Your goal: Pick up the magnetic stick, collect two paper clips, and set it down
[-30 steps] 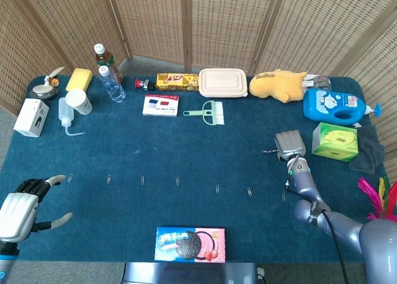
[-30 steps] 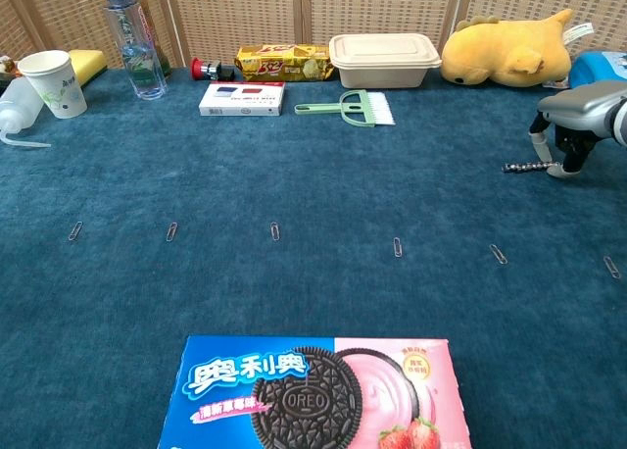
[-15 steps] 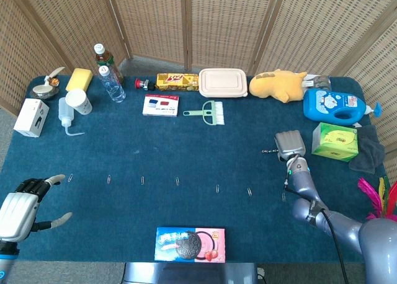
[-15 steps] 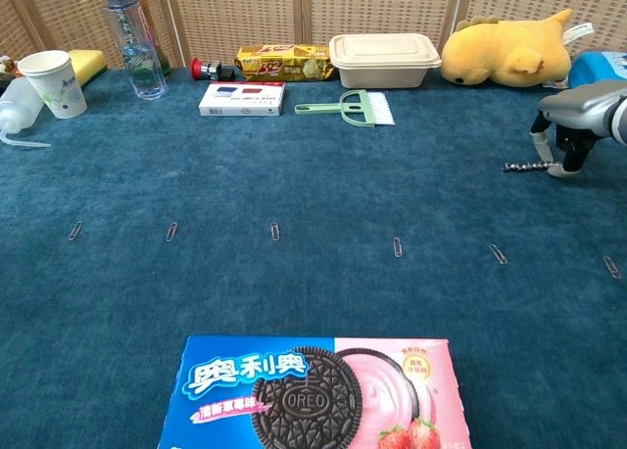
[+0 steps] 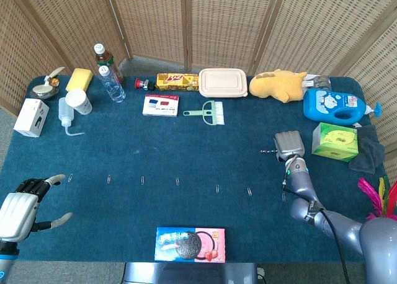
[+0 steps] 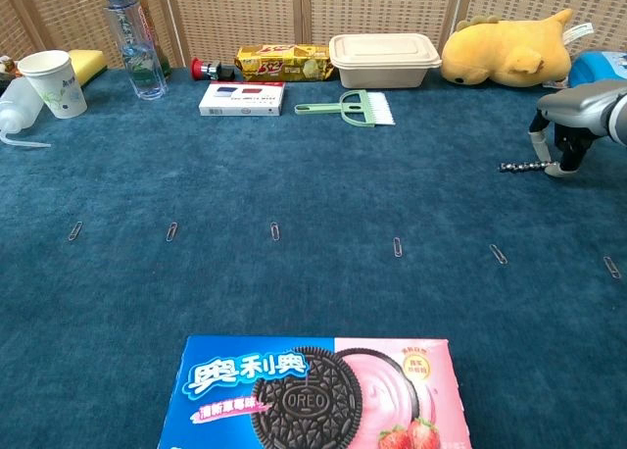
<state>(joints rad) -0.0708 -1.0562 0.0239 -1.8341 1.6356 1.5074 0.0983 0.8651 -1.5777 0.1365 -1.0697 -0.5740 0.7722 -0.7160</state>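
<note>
The magnetic stick [image 5: 268,152] is a thin dark rod on the blue cloth at the right, also seen in the chest view [image 6: 516,165]. My right hand [image 5: 289,146] is over its right end, fingers [image 6: 560,155] curled down and pinching it. Several paper clips lie in a row across the cloth, among them one [image 5: 249,191] nearest the stick and one [image 6: 499,254] below the hand. My left hand [image 5: 23,206] hovers at the near left corner, fingers spread and holding nothing.
An Oreo box [image 5: 190,244] lies at the front edge. Along the back stand bottles [image 5: 111,80], a cup [image 5: 78,101], a green brush [image 5: 208,113], a lidded container [image 5: 223,82] and a yellow plush [image 5: 279,84]. A green box [image 5: 335,141] sits right of my right hand.
The stick has shifted slightly to the left with my right hand's fingers on it. The left hand has hardly moved.
</note>
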